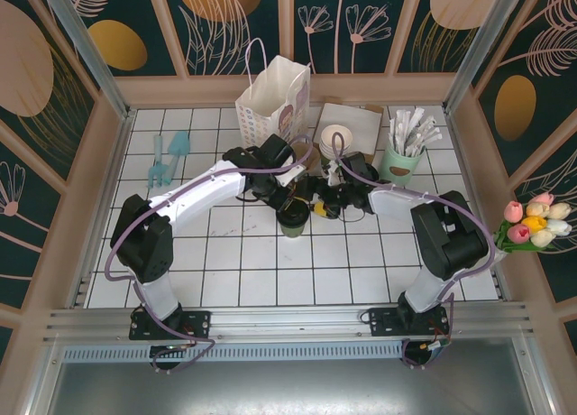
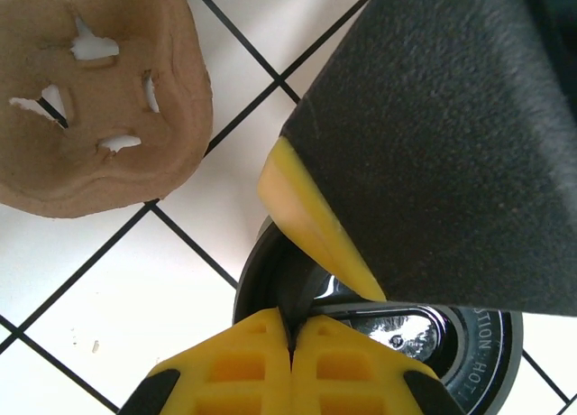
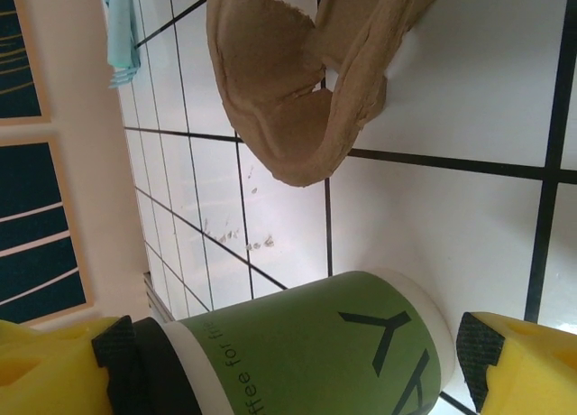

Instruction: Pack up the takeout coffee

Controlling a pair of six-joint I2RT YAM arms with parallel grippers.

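Upright on white tiled table (image 1: 270, 262), small green paper cup w/ round black plastic lid (image 1: 293, 220) sits under left hand (image 2: 293, 329), pinched shut over its top; right hand (image 3: 297, 347), spread wide around it, prob. better placed to grip.

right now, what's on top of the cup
A black lid, with the shut left gripper at its rim and one finger of the right gripper over it. The lid hides whatever the cup holds.

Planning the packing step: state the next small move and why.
Probably lift the left end effector clear: its shut yellow fingers sit at the rim of the round black plastic lid on the small green paper cup, crowding the open right end effector spanning that cup.
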